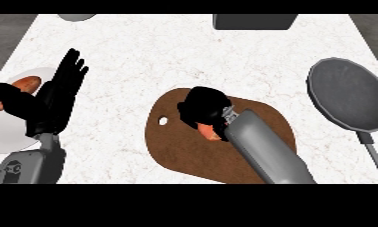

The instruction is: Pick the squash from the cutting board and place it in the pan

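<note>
One right robot hand [201,105] curls over the orange squash [208,132] on the cutting board [177,146]; the left robot hand [59,93] rests open, and the pan [347,96] sits apart.

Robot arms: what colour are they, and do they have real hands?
Both forearms are smooth grey tubes. The right forearm ends in a black right hand. The left hand is black too, with long fingers and a thumb, on a boxy grey wrist.

Even, bright light is washing the marble counter [184,51] — shadows are barely showing, and no glare is appearing.
</note>
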Robot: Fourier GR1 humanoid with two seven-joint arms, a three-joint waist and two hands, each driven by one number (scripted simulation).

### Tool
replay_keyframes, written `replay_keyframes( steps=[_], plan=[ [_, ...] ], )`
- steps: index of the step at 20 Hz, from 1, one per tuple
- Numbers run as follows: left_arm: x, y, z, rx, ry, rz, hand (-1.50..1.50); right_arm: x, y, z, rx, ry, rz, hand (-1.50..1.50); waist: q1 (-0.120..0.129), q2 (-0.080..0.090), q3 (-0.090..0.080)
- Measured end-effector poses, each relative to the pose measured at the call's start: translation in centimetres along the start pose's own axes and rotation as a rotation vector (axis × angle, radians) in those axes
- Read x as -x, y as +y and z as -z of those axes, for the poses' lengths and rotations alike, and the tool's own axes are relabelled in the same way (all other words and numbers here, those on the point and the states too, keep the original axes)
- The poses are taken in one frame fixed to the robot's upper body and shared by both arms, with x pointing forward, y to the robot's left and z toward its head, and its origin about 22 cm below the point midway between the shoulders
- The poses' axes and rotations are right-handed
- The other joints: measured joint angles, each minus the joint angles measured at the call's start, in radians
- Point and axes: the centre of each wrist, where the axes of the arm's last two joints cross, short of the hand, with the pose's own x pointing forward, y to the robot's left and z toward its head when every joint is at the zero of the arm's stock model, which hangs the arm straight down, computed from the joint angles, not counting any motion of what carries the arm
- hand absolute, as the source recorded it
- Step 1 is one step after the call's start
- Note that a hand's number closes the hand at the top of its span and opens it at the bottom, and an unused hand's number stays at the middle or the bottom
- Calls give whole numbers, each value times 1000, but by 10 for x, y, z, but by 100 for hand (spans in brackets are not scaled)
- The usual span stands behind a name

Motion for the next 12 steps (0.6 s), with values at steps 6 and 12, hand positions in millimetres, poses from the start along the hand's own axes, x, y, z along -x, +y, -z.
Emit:
replay_keyframes(
  steps=[6, 12],
  plan=[
    [2, 3, -4, -18, 3, 2, 0, 3, -4, -18, 158, 159, 76, 150, -20, 3, 2],
    [8, 16, -12, -72, 24, 2, 0, 23, 10, -62, 315, 687, 218, 150, -75, -12, 3]
  ],
)
